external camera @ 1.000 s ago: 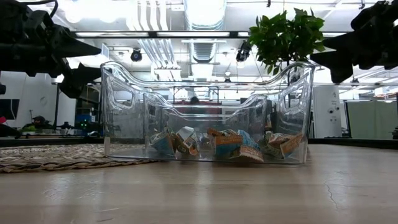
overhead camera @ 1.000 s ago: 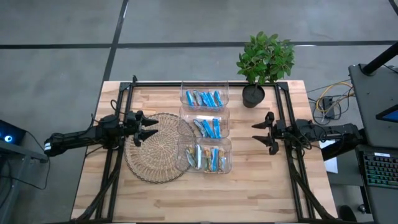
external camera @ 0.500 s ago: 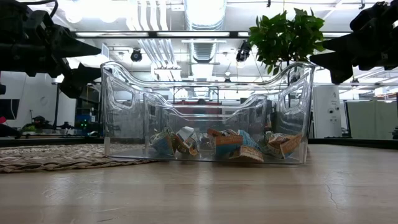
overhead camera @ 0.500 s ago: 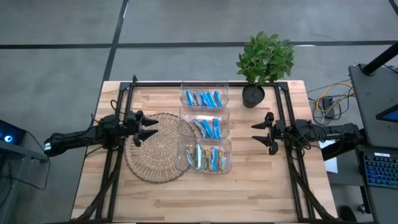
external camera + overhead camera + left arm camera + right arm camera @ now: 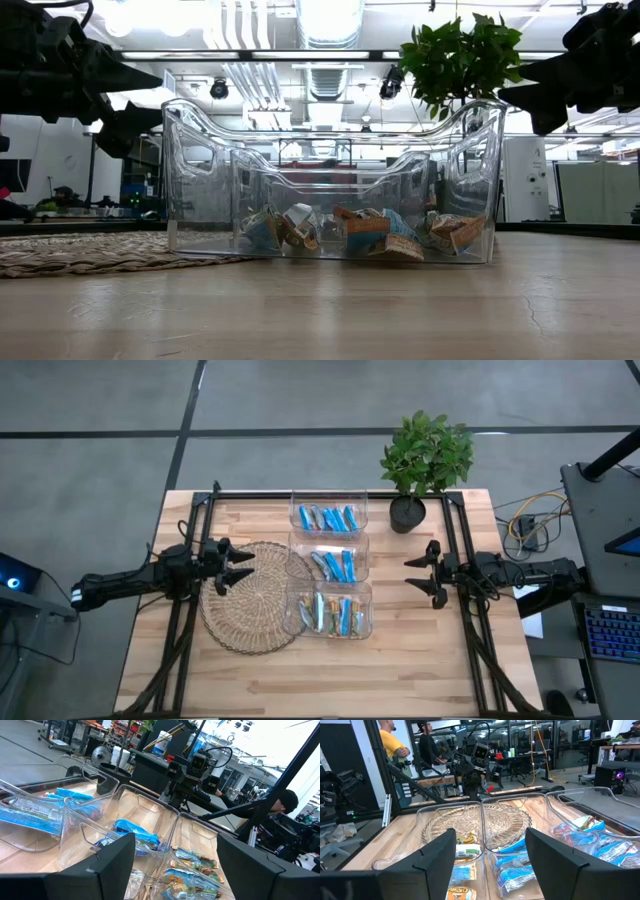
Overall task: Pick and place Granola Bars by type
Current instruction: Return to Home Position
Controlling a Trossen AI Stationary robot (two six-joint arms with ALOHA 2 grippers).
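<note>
Three clear bins stand in a row down the table's middle, each with granola bars lying inside: the far bin (image 5: 328, 515) holds mostly blue bars (image 5: 327, 517), the middle bin (image 5: 330, 563) blue and silvery ones (image 5: 335, 567), the near bin (image 5: 330, 612) mixed tan and blue ones (image 5: 332, 614). My left gripper (image 5: 243, 565) hovers open above the left edge of a round woven mat (image 5: 256, 596), pointing level at the bins. My right gripper (image 5: 413, 575) hovers open right of the bins, level, holding nothing.
A potted plant (image 5: 422, 460) stands at the table's far right. A black frame (image 5: 462, 550) runs along both table sides. Bare wood lies near the front edge (image 5: 330, 680). People show in the room behind in the right wrist view (image 5: 395, 750).
</note>
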